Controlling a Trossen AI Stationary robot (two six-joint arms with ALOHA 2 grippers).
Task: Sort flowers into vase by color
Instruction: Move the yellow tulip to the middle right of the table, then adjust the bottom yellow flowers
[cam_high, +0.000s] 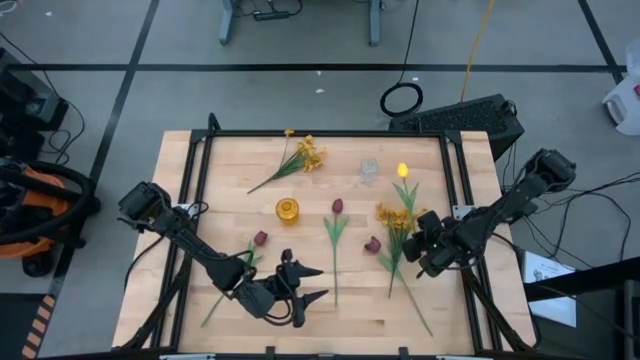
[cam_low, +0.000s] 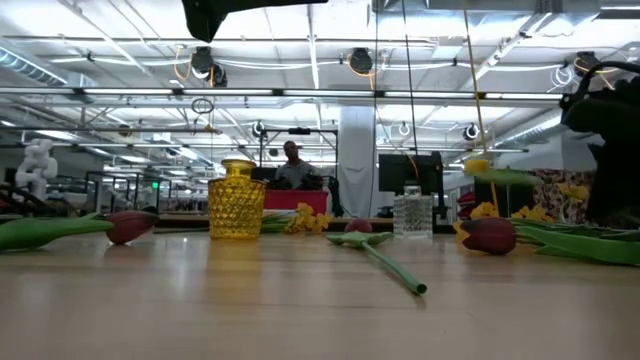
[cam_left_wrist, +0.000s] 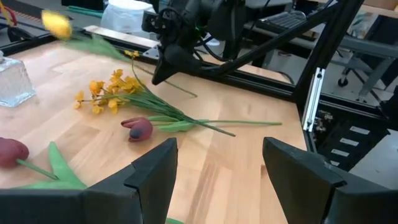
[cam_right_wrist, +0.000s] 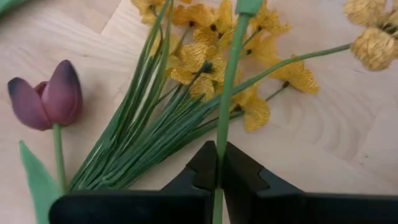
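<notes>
The step in hand is the carrying of one yellow flower: the right gripper (cam_right_wrist: 219, 180) is clenched on the thin green stem of the yellow tulip (cam_high: 403, 171), and in the low view this bloom hangs above the table, so I judge it is lifted and not lying. The landmark is the yellow vase (cam_high: 287, 210), which stands upright on the wooden table (cam_high: 470, 300). The held tulip is well to the right of the yellow vase, and just beside the small clear glass vase (cam_high: 369, 169). The next move, I think, calls for bringing the stem over the narrow mouth of the yellow vase, turning it upright and lowering it inside; the long stem can swing or miss the opening. Under the right gripper lies a spray of small yellow blossoms (cam_right_wrist: 205, 62) with many thin stems, and a dark red tulip (cam_right_wrist: 46, 96) lies beside it. The left gripper (cam_high: 305, 283) waits near the front of the table, below the yellow vase, with fingers spread and holding nothing.
</notes>
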